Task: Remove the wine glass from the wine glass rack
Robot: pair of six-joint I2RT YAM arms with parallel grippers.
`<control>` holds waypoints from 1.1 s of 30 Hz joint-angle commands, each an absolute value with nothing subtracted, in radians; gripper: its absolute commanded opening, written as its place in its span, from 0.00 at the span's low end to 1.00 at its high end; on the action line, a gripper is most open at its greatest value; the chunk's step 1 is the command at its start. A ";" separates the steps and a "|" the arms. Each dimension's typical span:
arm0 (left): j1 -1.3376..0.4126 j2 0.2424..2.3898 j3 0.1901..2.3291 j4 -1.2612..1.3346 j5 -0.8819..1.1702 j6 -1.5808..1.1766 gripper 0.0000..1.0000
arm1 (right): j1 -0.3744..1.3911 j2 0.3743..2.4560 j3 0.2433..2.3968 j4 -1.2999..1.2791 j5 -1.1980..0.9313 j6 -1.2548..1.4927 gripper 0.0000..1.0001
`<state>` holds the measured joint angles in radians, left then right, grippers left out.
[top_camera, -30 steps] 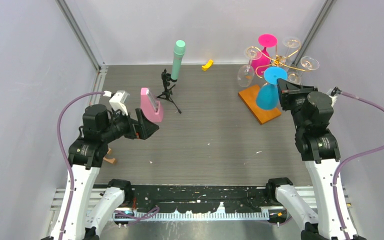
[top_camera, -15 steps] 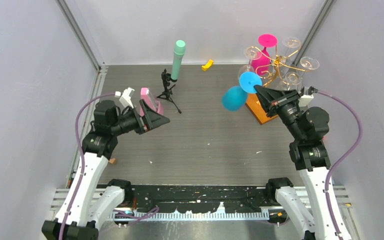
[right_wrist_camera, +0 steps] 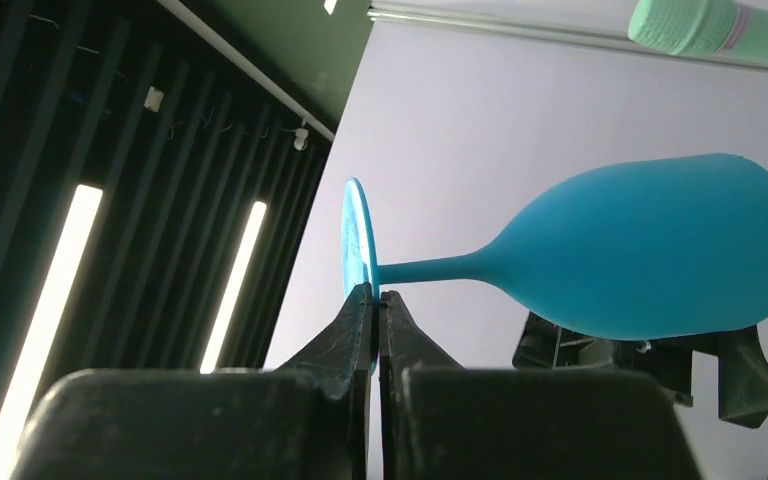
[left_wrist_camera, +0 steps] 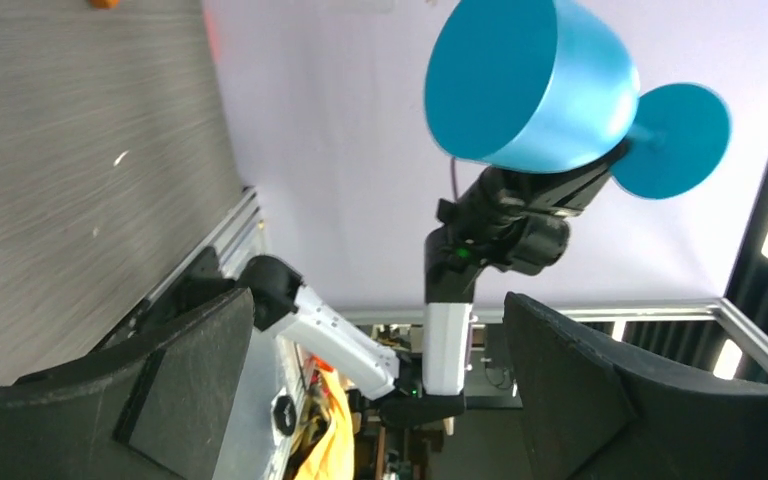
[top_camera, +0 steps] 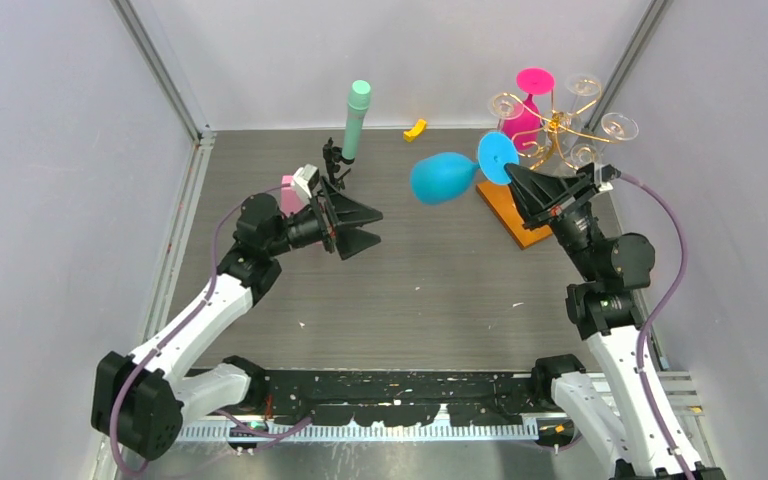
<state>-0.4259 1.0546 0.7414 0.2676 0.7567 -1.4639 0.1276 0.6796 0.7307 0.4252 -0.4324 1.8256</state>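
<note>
Right gripper [right_wrist_camera: 375,295]: fingers pinched almost together on the rim of the blue wine glass's [top_camera: 442,177] foot disc, nothing else gripped. The glass lies on its side in the air, bowl pointing left, stem level, foot against the fingertips.

Change over the last second: the glass hung bowl-down at the near-left side of the wine glass rack [top_camera: 560,125], over the orange base. It has since swung out and leftward in two stages. It now sits clear of the gold wire arms, above bare table [top_camera: 430,290] and left of the base. No part touches the rack in the overhead view.

Left gripper [top_camera: 372,227]: jaws spread wide, empty. That arm has come across from the left side to centre. Its wrist view looks straight at the bowl's mouth, still well apart from it.

Reading: the lift-off itself looks done. What remains is likely a hand-over to the left arm or a set-down.

Risk: the hold is on a thin disc edge with the bowl's weight out to the side, so it could pivot or slip.

Rack otherwise carries a pink glass [top_camera: 530,105] and several clear glasses [top_camera: 618,126], undisturbed
</note>
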 commanded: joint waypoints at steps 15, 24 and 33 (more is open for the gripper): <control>-0.433 1.284 0.836 0.940 0.766 -1.861 0.89 | 0.392 0.859 0.703 0.575 -0.369 1.786 0.00; -0.433 1.220 0.825 0.966 0.728 -1.914 0.62 | 0.394 0.851 0.650 0.505 -0.266 1.781 0.00; -0.433 1.212 0.833 0.996 0.737 -1.922 0.30 | 0.394 0.889 0.622 0.501 -0.243 1.793 0.00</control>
<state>-0.4232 1.2648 0.8021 0.8566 0.7319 -1.9057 0.3916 0.8646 0.6411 0.5838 -0.2745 1.8553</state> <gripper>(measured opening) 0.364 0.063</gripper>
